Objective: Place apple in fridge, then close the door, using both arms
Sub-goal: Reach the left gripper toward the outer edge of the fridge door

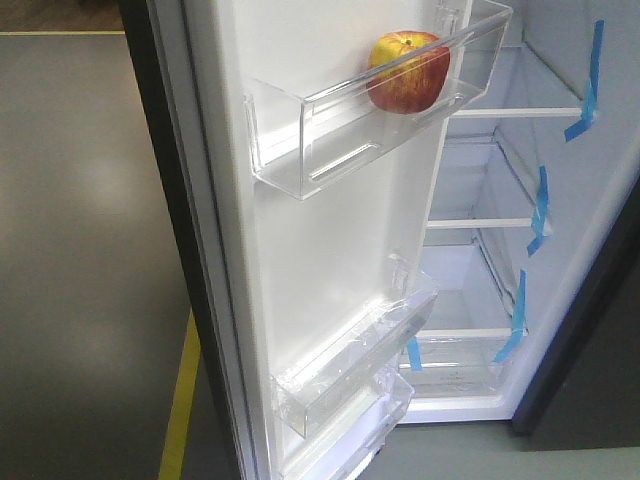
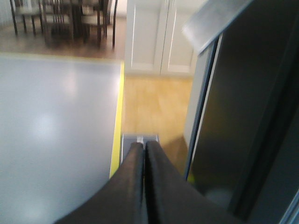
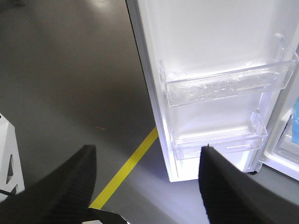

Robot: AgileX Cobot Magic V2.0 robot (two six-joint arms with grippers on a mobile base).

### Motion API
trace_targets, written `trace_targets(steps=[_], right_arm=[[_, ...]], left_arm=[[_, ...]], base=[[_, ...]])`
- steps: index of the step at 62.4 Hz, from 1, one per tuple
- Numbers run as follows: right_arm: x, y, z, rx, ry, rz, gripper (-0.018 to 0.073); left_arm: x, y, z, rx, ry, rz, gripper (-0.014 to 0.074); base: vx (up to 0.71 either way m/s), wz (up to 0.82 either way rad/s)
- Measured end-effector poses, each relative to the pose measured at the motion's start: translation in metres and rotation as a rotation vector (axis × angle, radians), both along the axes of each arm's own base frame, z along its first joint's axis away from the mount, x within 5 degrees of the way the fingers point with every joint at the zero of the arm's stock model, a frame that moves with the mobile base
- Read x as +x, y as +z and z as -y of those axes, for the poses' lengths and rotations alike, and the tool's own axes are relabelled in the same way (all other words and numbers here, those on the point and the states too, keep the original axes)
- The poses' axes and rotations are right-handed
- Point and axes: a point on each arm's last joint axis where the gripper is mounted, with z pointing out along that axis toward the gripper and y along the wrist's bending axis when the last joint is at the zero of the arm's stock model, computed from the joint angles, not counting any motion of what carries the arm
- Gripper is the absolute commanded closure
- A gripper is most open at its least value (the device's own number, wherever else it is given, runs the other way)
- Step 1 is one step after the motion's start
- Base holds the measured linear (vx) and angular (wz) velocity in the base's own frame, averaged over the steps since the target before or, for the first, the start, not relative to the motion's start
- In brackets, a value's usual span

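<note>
Ribbed black right pincer (image 3: 147,148) gaped wide, left pincer (image 2: 142,145) pinched empty; one glossy apple (image 1: 408,72) sat in the door (image 1: 330,260)'s upper clear bin (image 1: 300,150).

Fridge (image 1: 478,165) interior glows overexposed, soft glare patches the floor (image 1: 90,190), left-wrist view blurred.

Red apple (image 1: 408,72) with yellow patches, white door (image 1: 320,250) lining, blue tape strips (image 1: 541,203), yellow floor line (image 1: 178,400)
</note>
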Motion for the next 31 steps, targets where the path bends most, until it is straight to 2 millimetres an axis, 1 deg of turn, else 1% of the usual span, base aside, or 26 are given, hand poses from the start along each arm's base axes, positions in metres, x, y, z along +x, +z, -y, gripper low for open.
trace_targets(steps=[1, 6, 17, 25, 31], right_arm=[[0.000, 0.000, 0.000, 0.000, 0.000, 0.000, 0.0106], [0.000, 0.000, 0.000, 0.000, 0.000, 0.000, 0.0106], [0.000, 0.000, 0.000, 0.000, 0.000, 0.000, 0.0106], [0.000, 0.000, 0.000, 0.000, 0.000, 0.000, 0.0106], [0.000, 0.000, 0.000, 0.000, 0.000, 0.000, 0.0106]], left_arm=[[0.003, 0.005, 0.000, 0.006, -0.002, -0.011, 0.0603], [0.025, 0.017, 0.000, 0.049, -0.022, -0.123, 0.0603], [0.075, 0.033, 0.001, 0.083, -0.054, -0.324, 0.0603], [0.113, 0.035, 0.001, 0.090, -0.069, -0.438, 0.0603], [0.143, 0.030, 0.000, 0.106, -0.085, -0.516, 0.0603]], base=[[0.00, 0.00], [0.00, 0.00], [0.00, 0.00], [0.00, 0.00], [0.00, 0.00]])
